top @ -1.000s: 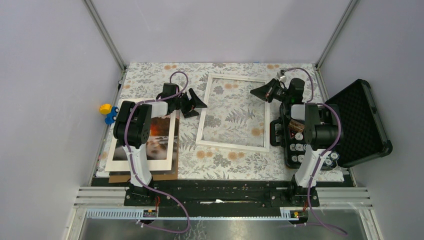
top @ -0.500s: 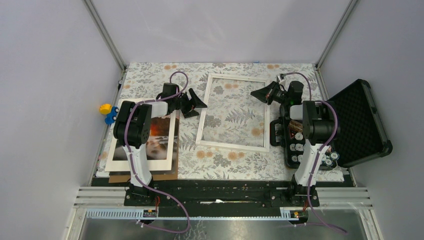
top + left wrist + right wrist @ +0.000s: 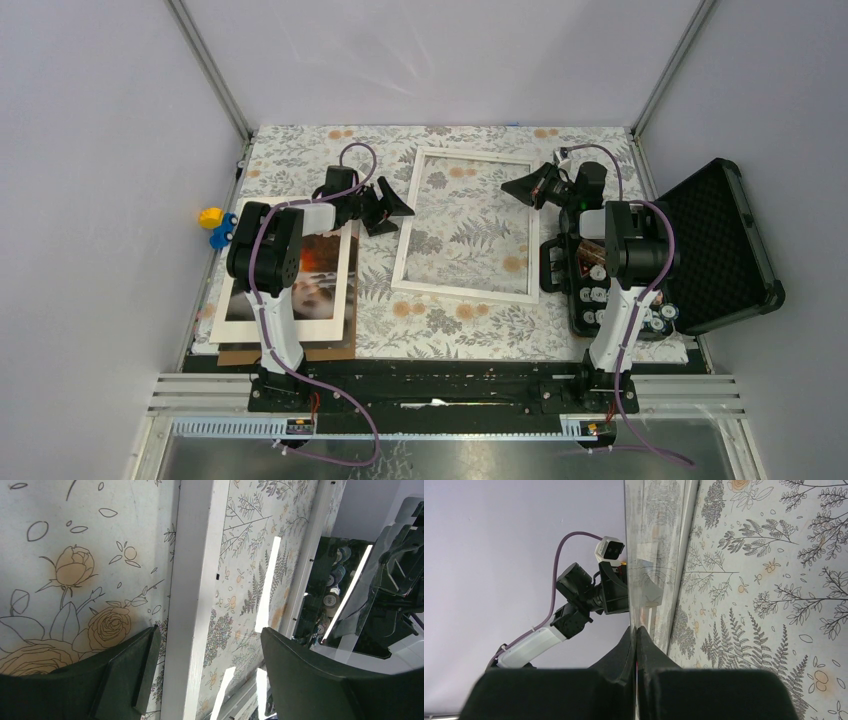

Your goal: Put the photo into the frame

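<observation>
The frame [image 3: 467, 225] is thin-edged, white and see-through, and lies flat mid-table. My left gripper [image 3: 392, 212] is open and straddles its left rail [image 3: 195, 580], which runs between the two fingers [image 3: 135, 670] untouched. My right gripper [image 3: 525, 187] is shut, with its tips [image 3: 636, 630] pinching the edge of a clear sheet well above the table. The photo [image 3: 318, 275], dark with an orange glow, lies at the left under a white mat [image 3: 335, 305]. My left arm partly hides it.
A brown backing board [image 3: 240, 355] pokes out under the mat at the near left. An open black case [image 3: 720, 245] with small round items [image 3: 600, 295] sits at the right edge. A yellow and blue toy [image 3: 214, 226] lies beyond the left edge. Walls enclose three sides.
The right arm shifted a little, its elbow drawing in toward the frame, and then held still. The left arm and the frame have not moved.
</observation>
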Controlling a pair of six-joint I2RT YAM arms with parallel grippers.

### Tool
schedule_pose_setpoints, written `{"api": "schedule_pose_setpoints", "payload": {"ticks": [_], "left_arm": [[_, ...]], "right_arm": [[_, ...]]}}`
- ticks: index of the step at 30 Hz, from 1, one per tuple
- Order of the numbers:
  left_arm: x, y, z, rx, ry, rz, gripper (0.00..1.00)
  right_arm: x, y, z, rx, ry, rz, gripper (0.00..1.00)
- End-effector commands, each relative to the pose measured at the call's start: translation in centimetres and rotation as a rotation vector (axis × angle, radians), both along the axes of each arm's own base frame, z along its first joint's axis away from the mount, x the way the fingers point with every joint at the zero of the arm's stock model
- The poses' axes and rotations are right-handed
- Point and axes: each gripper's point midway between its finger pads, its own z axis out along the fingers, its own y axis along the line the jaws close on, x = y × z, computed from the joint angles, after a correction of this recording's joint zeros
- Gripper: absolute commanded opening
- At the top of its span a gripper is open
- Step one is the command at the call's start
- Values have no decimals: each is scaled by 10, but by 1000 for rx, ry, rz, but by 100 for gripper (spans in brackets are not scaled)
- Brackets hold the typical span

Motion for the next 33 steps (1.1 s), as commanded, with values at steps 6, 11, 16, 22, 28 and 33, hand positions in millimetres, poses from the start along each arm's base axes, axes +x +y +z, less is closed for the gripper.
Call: {"api": "schedule_pose_setpoints", "payload": {"ticks": [6,11,16,22,28,33], "left_arm": [[8,2,-3,18,-21,6,80],[8,3,-3,24,-23,6,80],[8,3,-4,24,-23,6,80],[8,2,-4,22,-23,5,81],[8,3,-4,23,-22,5,81],[7,3,-5,23,-18,6,81]], "right_arm": [[13,-2,23,-53,-118,-23,0],[15,-3,28,-75,-137,-36,0],[20,-5,27,-86,-136,-52,0],[23,-5,21,-88,-127,-60,0],[18,-6,15,-98,-115,-58,0],[14,-7,10,-116,-104,-66,0]]}}
